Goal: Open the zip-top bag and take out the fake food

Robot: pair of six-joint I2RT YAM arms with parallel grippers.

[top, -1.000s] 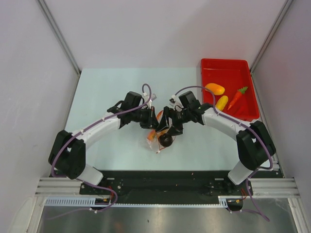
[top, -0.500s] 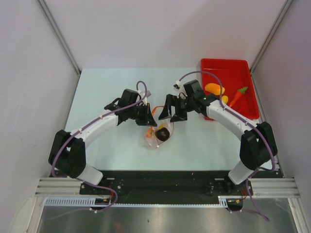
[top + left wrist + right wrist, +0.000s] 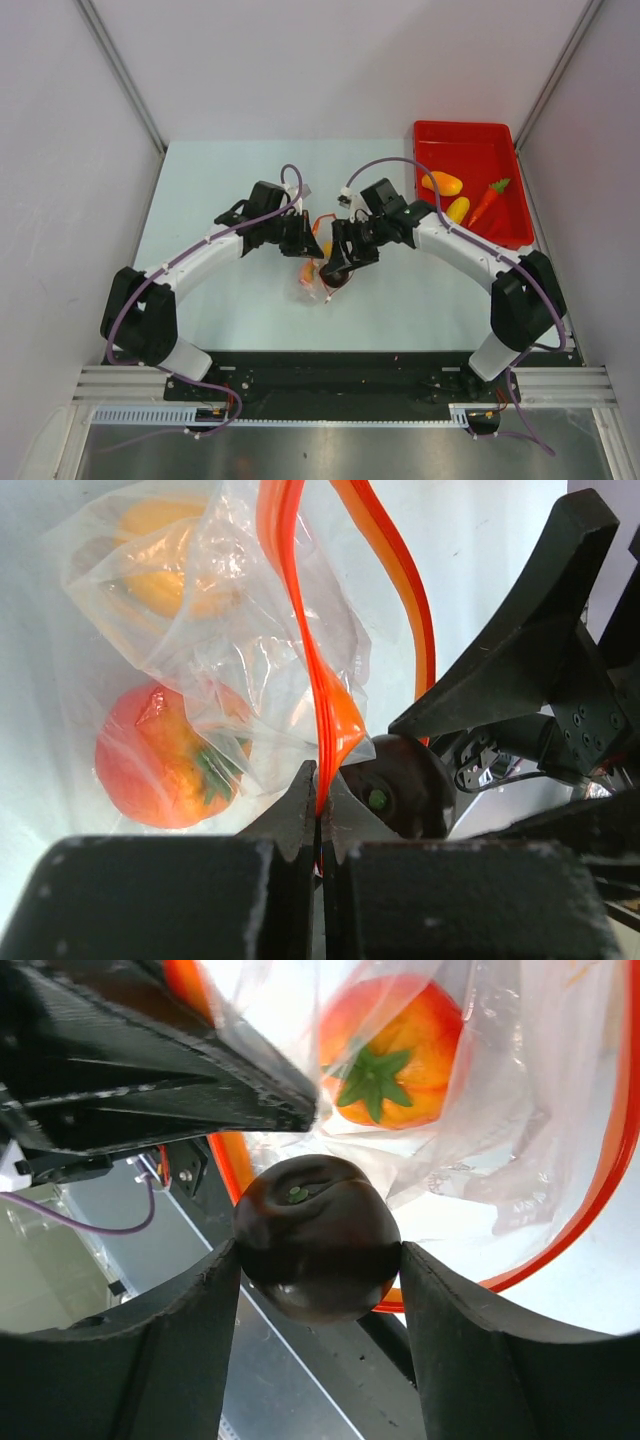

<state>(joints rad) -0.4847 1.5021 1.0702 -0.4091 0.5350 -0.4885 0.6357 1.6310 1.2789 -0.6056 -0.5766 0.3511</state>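
Observation:
The zip-top bag (image 3: 310,278) lies mid-table with its mouth open. My left gripper (image 3: 320,815) is shut on its orange-red zip strip (image 3: 322,695). Through the clear plastic I see fake food: a peach-red round fruit (image 3: 160,755) and a yellow-orange piece (image 3: 165,580). My right gripper (image 3: 318,1260) has both fingers pressed against a dark round piece (image 3: 315,1235) at the bag's mouth, inside the loop of the zip strip (image 3: 590,1200). In the top view the right gripper (image 3: 335,270) meets the left gripper (image 3: 308,243) over the bag.
A red tray (image 3: 470,140) stands at the back right and holds an orange oval (image 3: 441,183), a yellow oval (image 3: 457,210) and a green-topped carrot (image 3: 487,198). The black front rail runs just behind the dark piece in the right wrist view.
The right gripper drew back from the bag with its jaws wide, then returned and narrowed onto the dark round piece. The left gripper kept its pinch on the zip strip.

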